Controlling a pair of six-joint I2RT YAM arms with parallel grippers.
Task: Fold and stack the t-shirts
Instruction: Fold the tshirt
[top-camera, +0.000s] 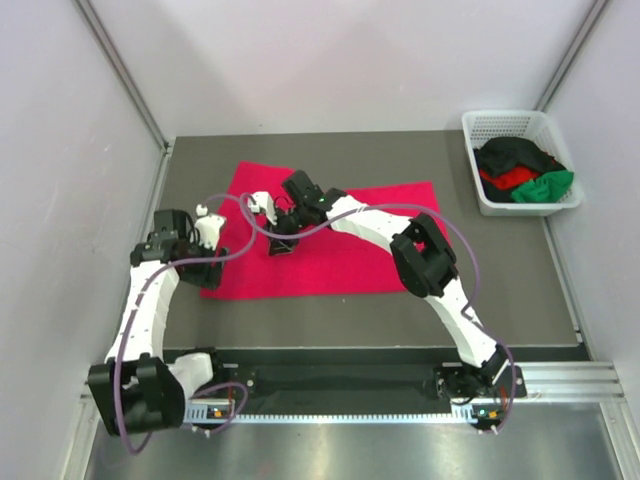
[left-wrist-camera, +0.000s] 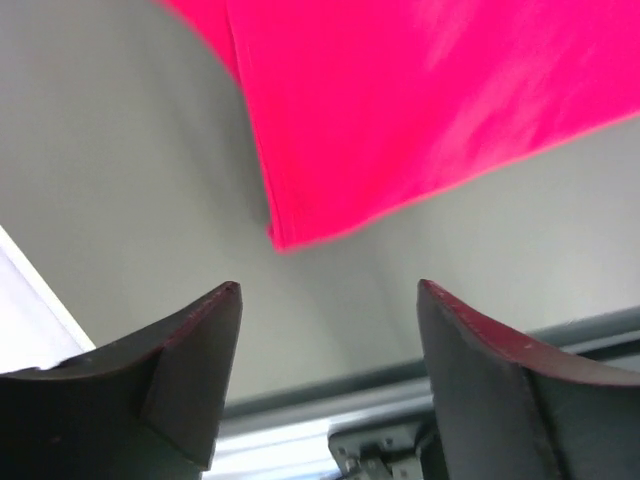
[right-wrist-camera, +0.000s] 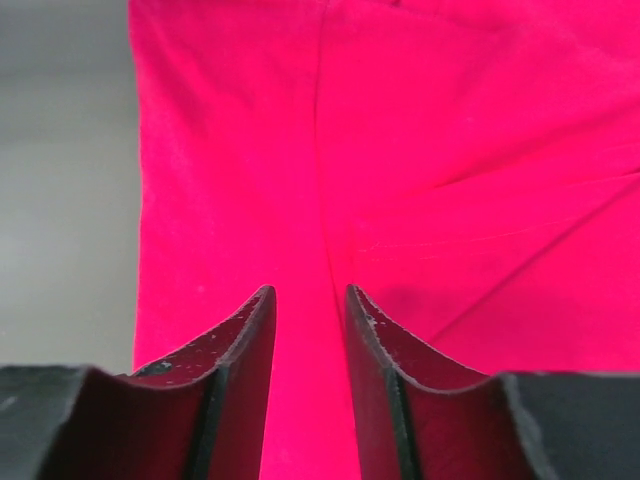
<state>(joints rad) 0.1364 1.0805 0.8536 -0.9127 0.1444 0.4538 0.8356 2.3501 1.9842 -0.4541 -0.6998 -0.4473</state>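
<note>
In the top view I get bright, even light from overhead. The right arm (top-camera: 430, 265) throws only a soft shadow on the crimson-pink t-shirt (top-camera: 330, 265), and the steel strip (top-camera: 350, 450) along the near edge shows a dull sheen. My left wrist feed is soft, the shirt's hem smeared. The right wrist feed is sharper, though the pink oversaturates and the right gripper's fingers (right-wrist-camera: 235, 340) read dark.

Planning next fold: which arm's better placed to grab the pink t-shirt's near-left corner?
Probably left: left tool is open beside that corner of the pink t-shirt; right tool sits over its middle.
</note>
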